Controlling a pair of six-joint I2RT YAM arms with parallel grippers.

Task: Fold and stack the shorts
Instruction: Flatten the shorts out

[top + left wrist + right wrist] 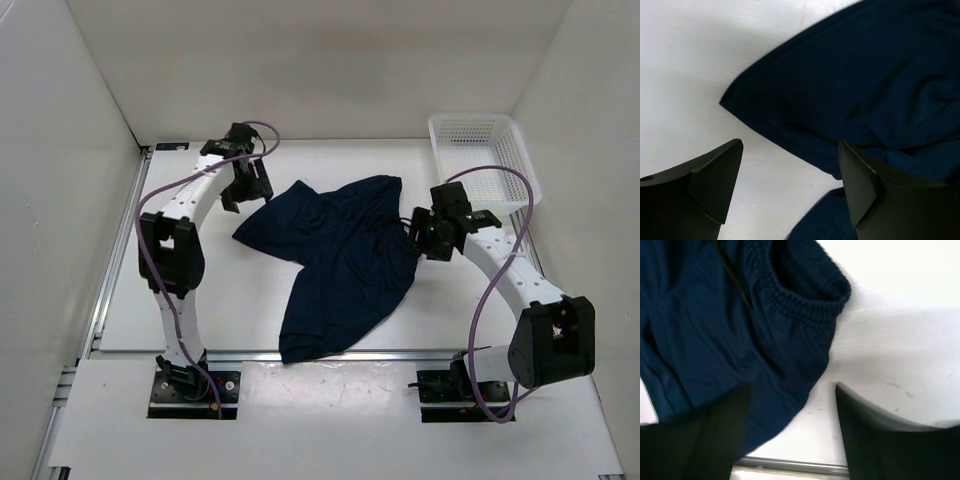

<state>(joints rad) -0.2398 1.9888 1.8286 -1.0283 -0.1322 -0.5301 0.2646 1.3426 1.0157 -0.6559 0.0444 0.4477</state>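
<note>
The shorts (340,260) lie unfolded and rumpled in the middle of the table (225,310). One leg reaches the near edge, the other points toward the left edge, and the gathered waistband (805,295) faces the right edge. The thin drawstring (735,277) lies across the fabric just inside the waistband.

The left gripper (240,195) is beside the hem corner of the leg that points left, on the far side of it. Its jaws are spread wide and hold nothing. In the left wrist view that corner sits just ahead of the gap between the fingers (705,185).

The right gripper (412,228) is at the waistband side, jaws likewise spread and holding nothing. In its wrist view one finger is over the cloth below the waistband and the other over bare table. I cannot tell whether either touches.

A white basket (480,120) stands in the far right corner, well apart from the shorts.
</note>
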